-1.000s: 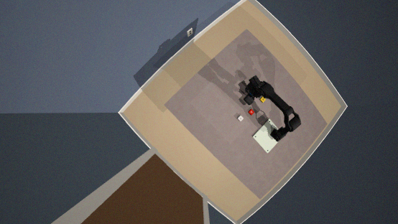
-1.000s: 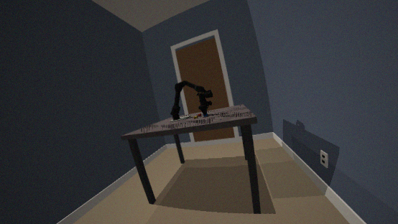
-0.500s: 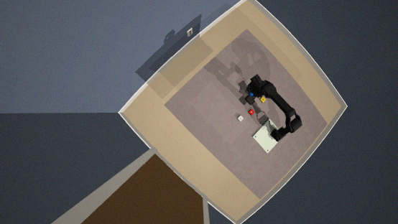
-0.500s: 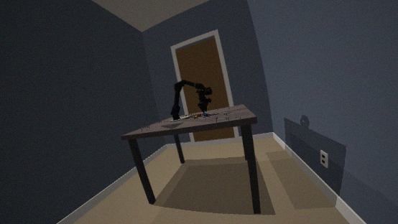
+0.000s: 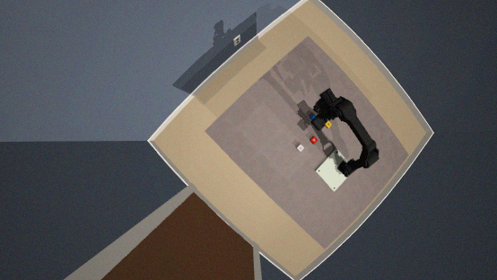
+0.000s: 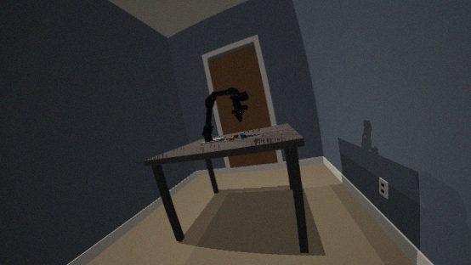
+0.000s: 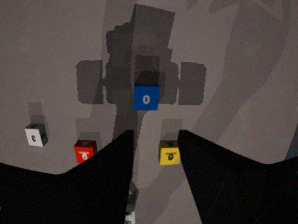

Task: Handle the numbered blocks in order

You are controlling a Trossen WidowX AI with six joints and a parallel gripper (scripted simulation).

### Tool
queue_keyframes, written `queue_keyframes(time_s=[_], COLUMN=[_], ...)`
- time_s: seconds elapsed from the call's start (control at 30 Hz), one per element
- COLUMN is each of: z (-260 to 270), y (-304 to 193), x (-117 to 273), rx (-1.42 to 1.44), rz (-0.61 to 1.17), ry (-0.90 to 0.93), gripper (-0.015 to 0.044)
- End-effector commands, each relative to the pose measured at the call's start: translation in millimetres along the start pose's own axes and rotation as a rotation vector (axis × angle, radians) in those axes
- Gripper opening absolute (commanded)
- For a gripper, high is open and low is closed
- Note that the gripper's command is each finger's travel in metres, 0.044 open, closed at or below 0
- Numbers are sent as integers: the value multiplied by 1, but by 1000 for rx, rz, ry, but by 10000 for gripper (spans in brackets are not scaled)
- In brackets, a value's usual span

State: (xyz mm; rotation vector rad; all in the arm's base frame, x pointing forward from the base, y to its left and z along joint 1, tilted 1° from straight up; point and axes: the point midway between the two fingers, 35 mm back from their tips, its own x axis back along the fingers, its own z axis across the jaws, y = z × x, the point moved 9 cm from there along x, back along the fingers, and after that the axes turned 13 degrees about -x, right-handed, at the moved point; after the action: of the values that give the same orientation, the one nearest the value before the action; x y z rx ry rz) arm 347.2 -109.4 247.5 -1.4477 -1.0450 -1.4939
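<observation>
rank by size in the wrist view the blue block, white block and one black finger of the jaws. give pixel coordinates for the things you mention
1. black finger of the jaws
2. blue block (image 7: 146,97) (image 5: 313,117)
3. white block (image 7: 35,135) (image 5: 300,148)

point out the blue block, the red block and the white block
blue block (image 5: 313,117) (image 7: 146,98), top and wrist views, its digit face in wrist
red block (image 5: 314,140) (image 7: 85,153), top and wrist views, its upper surface in top
white block (image 5: 300,148) (image 7: 35,136), top and wrist views, its digit face in wrist
</observation>
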Motion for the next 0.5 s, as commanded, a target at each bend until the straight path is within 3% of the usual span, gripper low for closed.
queue_keyframes(time_s=[0.0, 0.17, 0.47], z=[0, 11, 143], y=[0, -4, -83], x=[0, 0, 2], rx=[5, 5, 4], rz=[13, 13, 21], ry=[-2, -1, 12], gripper=[120, 120, 120])
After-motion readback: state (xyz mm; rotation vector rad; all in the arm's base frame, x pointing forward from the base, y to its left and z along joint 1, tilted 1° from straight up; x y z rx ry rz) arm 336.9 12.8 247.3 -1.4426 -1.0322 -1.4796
